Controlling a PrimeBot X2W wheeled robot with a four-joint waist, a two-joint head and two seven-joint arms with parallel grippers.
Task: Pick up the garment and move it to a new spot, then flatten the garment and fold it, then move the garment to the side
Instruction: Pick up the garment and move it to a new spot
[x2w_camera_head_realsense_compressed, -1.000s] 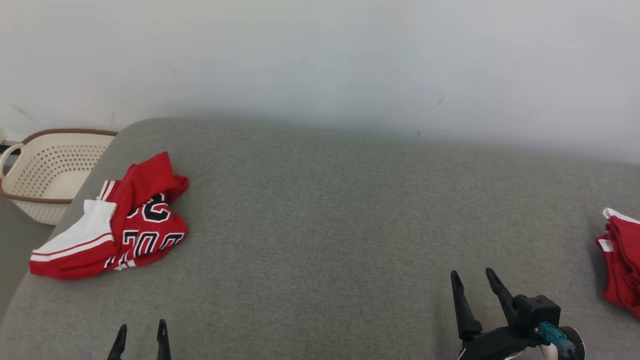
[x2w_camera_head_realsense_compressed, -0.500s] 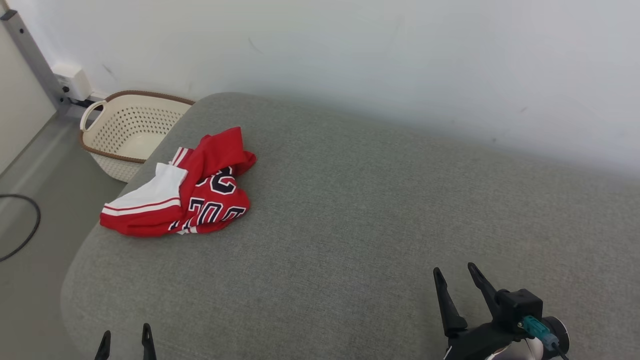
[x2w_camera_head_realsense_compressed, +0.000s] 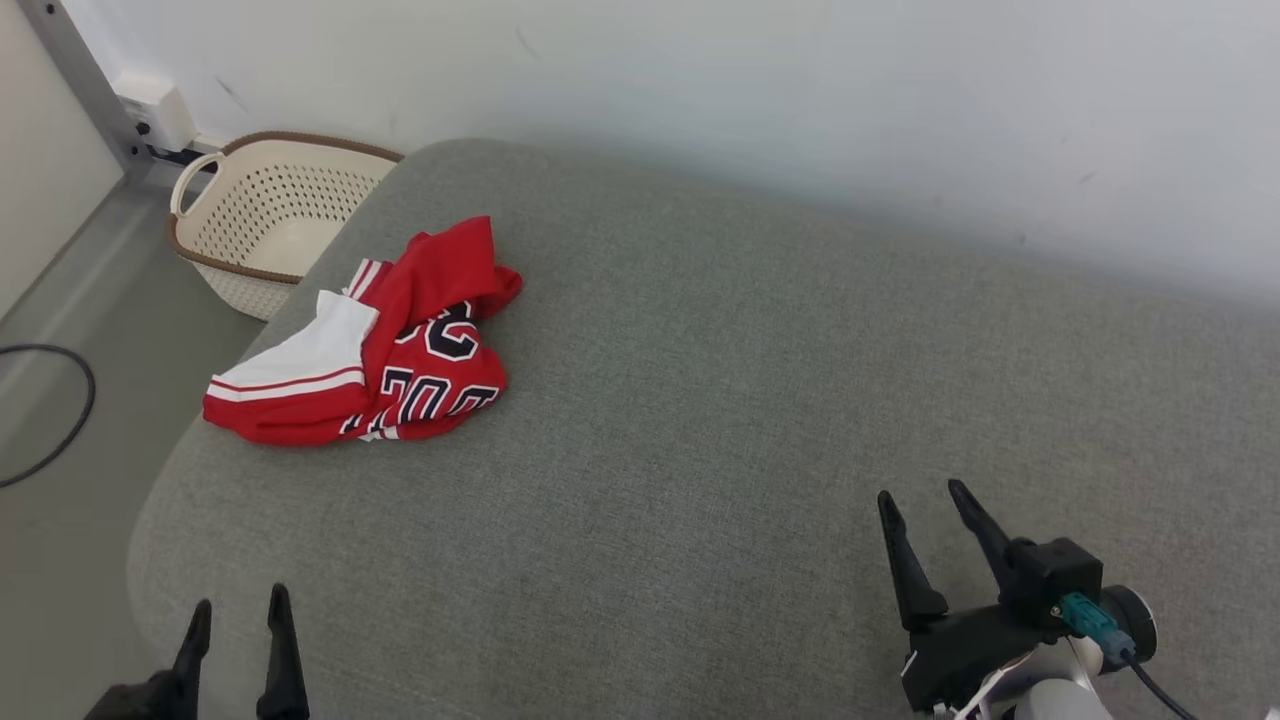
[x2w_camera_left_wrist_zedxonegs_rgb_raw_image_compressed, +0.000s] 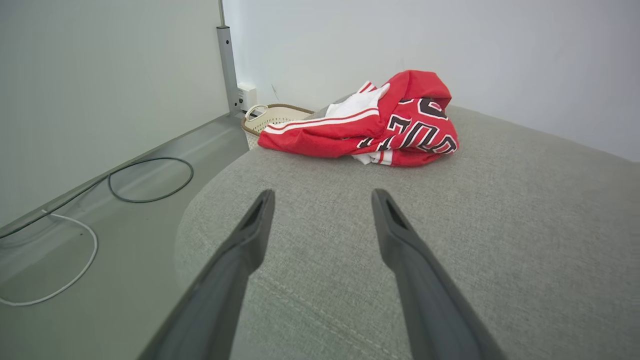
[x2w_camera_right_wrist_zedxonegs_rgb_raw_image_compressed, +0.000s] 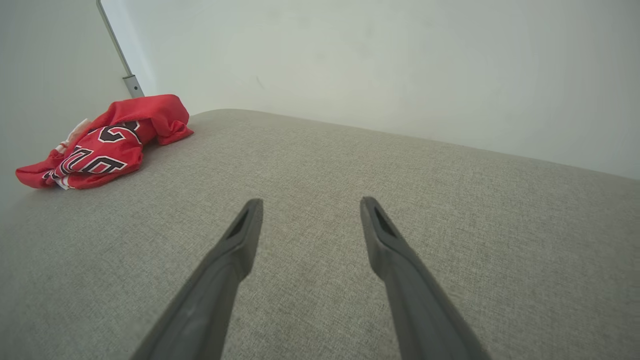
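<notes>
A crumpled red garment (x2w_camera_head_realsense_compressed: 370, 350) with white trim and dark lettering lies near the left end of the grey cushioned surface (x2w_camera_head_realsense_compressed: 720, 400). It also appears in the left wrist view as the garment (x2w_camera_left_wrist_zedxonegs_rgb_raw_image_compressed: 380, 125) ahead of the fingers, and far left in the right wrist view (x2w_camera_right_wrist_zedxonegs_rgb_raw_image_compressed: 102, 142). My left gripper (x2w_camera_head_realsense_compressed: 238, 620) is open at the lower left, well short of the garment, holding nothing. At the lower right, my right gripper (x2w_camera_head_realsense_compressed: 925, 510) stands open and empty over bare cushion.
A cream perforated basket (x2w_camera_head_realsense_compressed: 270, 215) with a brown rim stands on the floor beyond the cushion's left end. A dark cable (x2w_camera_head_realsense_compressed: 60, 420) loops on the floor at left. A white wall (x2w_camera_head_realsense_compressed: 800, 100) runs behind the cushion.
The head camera has swung left and down, so the garment and basket now sit further right in view. Both grippers stay open.
</notes>
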